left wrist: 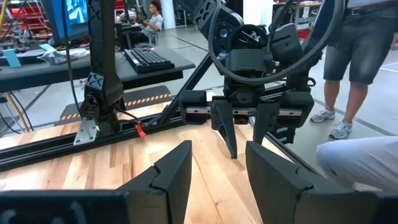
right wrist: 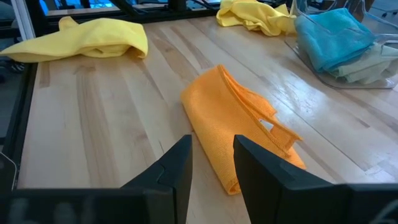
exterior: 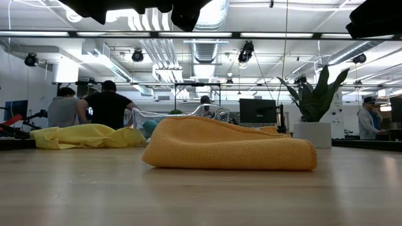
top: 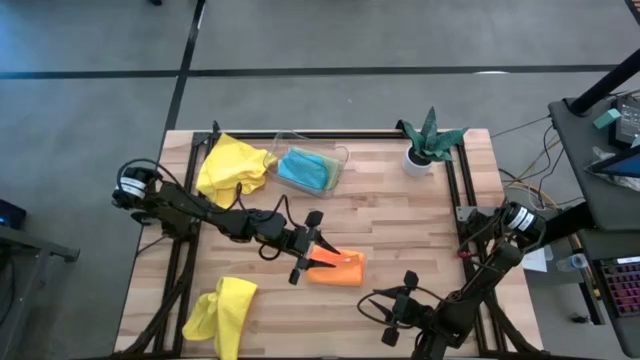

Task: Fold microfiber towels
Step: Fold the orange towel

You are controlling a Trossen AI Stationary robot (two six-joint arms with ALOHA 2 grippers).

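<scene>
Looking straight down, the wooden bench (top: pixel 400 215) carries an orange microfiber towel (top: pixel 337 268), folded into a thick pad, near the middle of its front half. The left gripper (top: pixel 312 250) hovers at that pad's left end, well above the cloth and not touching it. The right gripper (top: pixel 398 308) waits near the front edge, toward the front right corner. One bright yellow towel (top: pixel 234 166) lies crumpled in the back left corner, a second yellow towel (top: pixel 222 312) by the front left corner. A turquoise blue towel (top: pixel 305 169) sits in a clear plastic tray (top: pixel 341 155) at the back edge.

At bench height, the orange pad lies doubled over, its fold rounded.

From the left wrist, that arm's fingers (left wrist: pixel 168 180) stand apart with nothing between them — bare wood only.

From the right wrist, its fingers (right wrist: pixel 177 168) are likewise parted and empty, aimed at the orange towel; a sage green cloth (right wrist: pixel 367 65) shows under the turquoise one.

I judge the orange fold nearly finished. Next calls for a final tuck or for stowing it, then fetching a yellow towel.

Count: two yellow, one orange, one turquoise, one sage — five.
</scene>
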